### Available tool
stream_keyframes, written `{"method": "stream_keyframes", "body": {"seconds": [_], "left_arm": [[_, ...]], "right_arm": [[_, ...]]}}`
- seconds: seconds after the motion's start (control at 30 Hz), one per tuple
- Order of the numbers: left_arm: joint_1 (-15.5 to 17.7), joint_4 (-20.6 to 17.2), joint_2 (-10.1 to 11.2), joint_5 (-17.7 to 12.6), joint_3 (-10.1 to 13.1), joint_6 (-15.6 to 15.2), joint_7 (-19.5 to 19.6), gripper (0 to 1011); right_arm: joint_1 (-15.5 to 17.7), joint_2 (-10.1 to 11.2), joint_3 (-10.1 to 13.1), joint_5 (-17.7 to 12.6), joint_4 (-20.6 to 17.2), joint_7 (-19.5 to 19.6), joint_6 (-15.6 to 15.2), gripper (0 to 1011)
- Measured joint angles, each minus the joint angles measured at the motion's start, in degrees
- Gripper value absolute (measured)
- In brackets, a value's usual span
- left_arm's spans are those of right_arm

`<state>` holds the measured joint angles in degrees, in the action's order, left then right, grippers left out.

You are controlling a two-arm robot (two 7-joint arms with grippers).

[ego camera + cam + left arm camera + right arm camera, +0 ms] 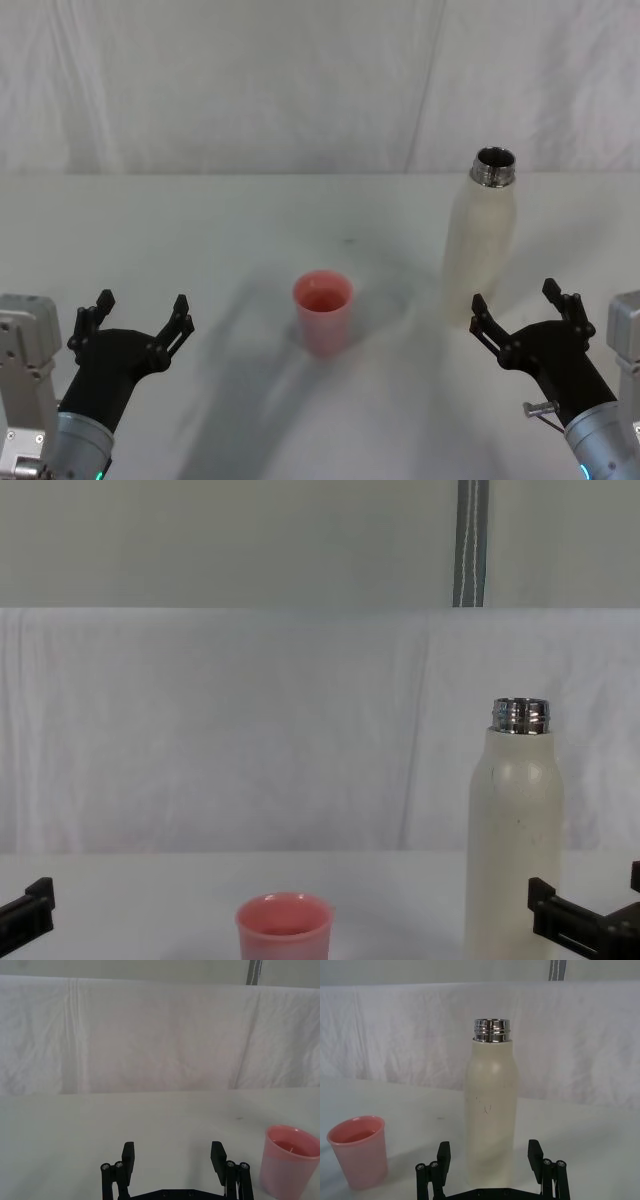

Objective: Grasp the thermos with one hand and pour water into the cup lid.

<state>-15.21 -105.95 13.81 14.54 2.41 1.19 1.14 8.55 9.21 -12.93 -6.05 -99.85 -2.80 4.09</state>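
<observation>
The thermos [481,245] stands upright on the white bench [200,230] at the robot's right, its long axis vertical and its cap off, so the steel neck is open to the air. Directly in front of it, a little nearer the robot, sits the right end effector [517,298], its fingers spread wide and holding nothing. From the right wrist view the bottle rises squarely between the two black fingertips, just beyond them and not yet touched, so a straight push forward looks like all the grasp needs. That arm is plainly the nearer one. The left end effector [138,309] hangs low over the bench at the far left, likewise spread wide and empty, well apart from the bottle.

The cup lid [322,311] stands mouth up near the middle of the bench, between the two arms and to the left of the thermos (near it, but with a clear gap).

The bottle is a matte cream cylinder with rounded shoulders and a few faint scuffs on its side; its threaded neck is shiny metal. I would guess that dull coat grips well. The cup is smooth pink plastic, slightly tapered, with a rounded rim, and far shorter than the bottle.
</observation>
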Motion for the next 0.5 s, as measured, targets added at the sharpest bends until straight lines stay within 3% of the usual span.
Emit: {"method": "stream_keyframes", "body": {"seconds": [0.5], "left_arm": [[0.0, 0.0, 0.0, 0.0, 0.0, 0.0, 0.0, 1001]], "right_arm": [[-4.4, -2.01, 1.66, -1.95, 5.59, -5.03, -0.98, 1000]]}}
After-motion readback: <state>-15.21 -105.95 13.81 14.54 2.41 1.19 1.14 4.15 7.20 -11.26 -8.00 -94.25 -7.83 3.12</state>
